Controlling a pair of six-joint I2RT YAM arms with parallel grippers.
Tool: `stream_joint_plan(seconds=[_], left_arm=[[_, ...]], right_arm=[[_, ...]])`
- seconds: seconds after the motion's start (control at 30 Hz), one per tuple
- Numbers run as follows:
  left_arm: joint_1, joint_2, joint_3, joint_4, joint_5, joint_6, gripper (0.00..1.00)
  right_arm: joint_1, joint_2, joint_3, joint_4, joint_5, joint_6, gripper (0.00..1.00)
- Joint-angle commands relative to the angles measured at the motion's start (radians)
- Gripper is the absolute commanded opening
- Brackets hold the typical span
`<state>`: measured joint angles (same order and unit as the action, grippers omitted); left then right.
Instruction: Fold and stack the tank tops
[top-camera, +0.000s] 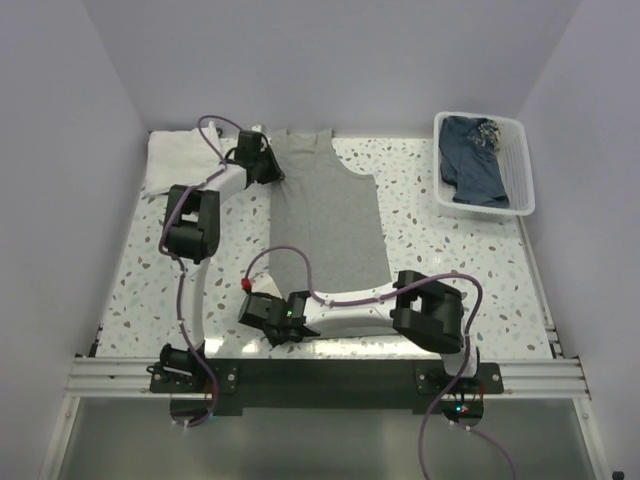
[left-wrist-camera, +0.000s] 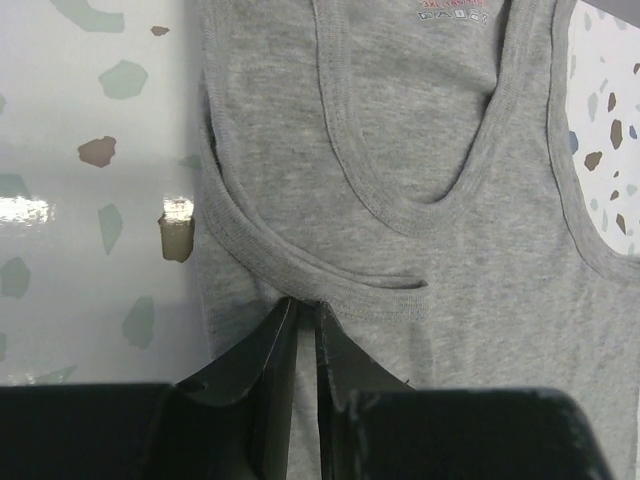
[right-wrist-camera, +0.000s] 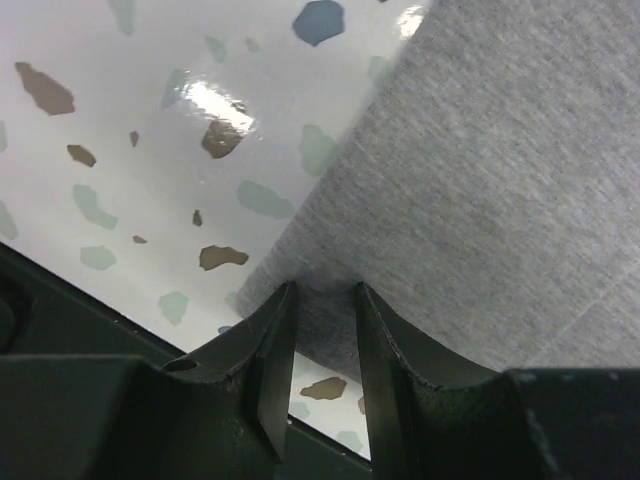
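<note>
As you look down from above, the speckled table carries the grey tank top spread flat along its middle, neck toward the far edge and hem toward the arm bases. At the far right sits a white slatted basket with a dark blue garment heaped inside. The white tank top lies folded flat at the far left corner, just beside the grey one's shoulder. Your left gripper is at the grey top's left armhole, near the underarm, its fingers almost meeting over the ribbed edge. Your right gripper is at the near left hem corner, its fingers apart with the grey cloth loose between them.
</note>
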<state>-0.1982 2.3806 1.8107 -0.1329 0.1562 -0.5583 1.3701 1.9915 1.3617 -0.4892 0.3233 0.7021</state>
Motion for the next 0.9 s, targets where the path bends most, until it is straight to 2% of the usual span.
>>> stream_joint_plan(seconds=[0.0, 0.23, 0.37, 0.5, 0.6, 0.7, 0.73, 0.8, 0.87], left_arm=[[0.042, 0.026, 0.036, -0.059, -0.03, 0.017, 0.18], [0.052, -0.011, 0.045, -0.056, -0.023, 0.035, 0.25], [0.052, -0.043, 0.049, -0.025, 0.015, 0.041, 0.31], [0.052, -0.09, 0.047, 0.045, 0.075, 0.032, 0.39], [0.051, -0.142, 0.059, 0.07, 0.107, 0.02, 0.45], [0.04, -0.213, 0.056, 0.076, 0.105, 0.018, 0.52], [0.036, -0.231, 0.046, 0.076, 0.105, 0.017, 0.53], [0.014, -0.29, 0.026, 0.075, 0.098, 0.005, 0.53], [-0.01, -0.366, -0.046, 0.078, 0.079, -0.005, 0.53]], right_arm=[[0.043, 0.042, 0.04, -0.005, -0.076, -0.052, 0.34], [0.057, 0.082, 0.12, -0.012, -0.118, -0.066, 0.35], [0.032, 0.053, 0.11, -0.011, -0.084, -0.026, 0.38], [-0.005, -0.08, 0.071, 0.029, -0.055, -0.012, 0.47], [-0.06, -0.211, 0.04, 0.034, -0.052, -0.009, 0.5], [-0.172, -0.337, -0.035, 0.035, -0.059, -0.003, 0.52], [-0.256, -0.411, -0.058, 0.041, -0.079, -0.01, 0.52], [-0.351, -0.46, -0.09, 0.035, -0.114, -0.055, 0.53], [-0.497, -0.473, -0.072, 0.018, -0.148, -0.137, 0.54]])
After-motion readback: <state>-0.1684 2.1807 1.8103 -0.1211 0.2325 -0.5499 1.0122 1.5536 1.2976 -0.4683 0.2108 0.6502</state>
